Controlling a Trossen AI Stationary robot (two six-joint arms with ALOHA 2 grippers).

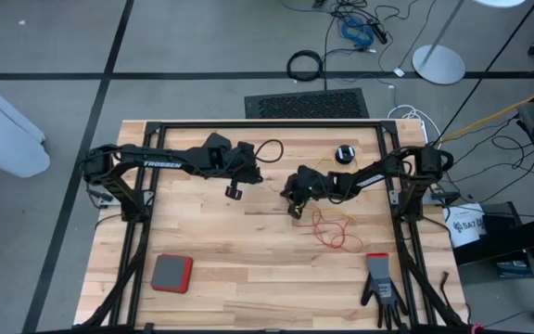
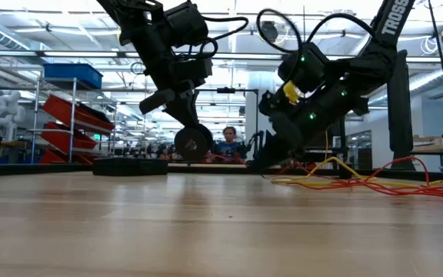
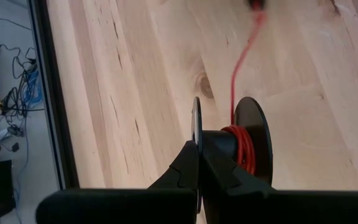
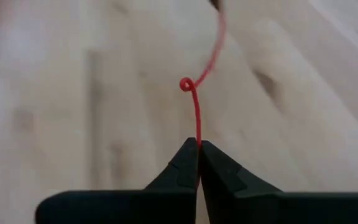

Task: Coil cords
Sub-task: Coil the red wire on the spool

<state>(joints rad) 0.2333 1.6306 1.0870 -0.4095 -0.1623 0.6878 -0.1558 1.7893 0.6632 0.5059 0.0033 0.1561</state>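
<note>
left gripper [image 3: 199, 163] clamped on the reel [image 3: 229, 149] above mid-table, red cord [image 4: 196, 112] pinched tight in the right gripper [image 4: 198, 144] just to its right; the loose tangle [image 1: 332, 227] lies nearer. best kept taut and fed evenly, so turns land between the reel's flanges

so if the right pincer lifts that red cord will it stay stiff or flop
Probably springy rather than limp: past the right pincer the red cord stands out and keeps a small kink. It likely weighs little, being very thin. The loose tangle on the table may drag and snag while lifted.
</note>
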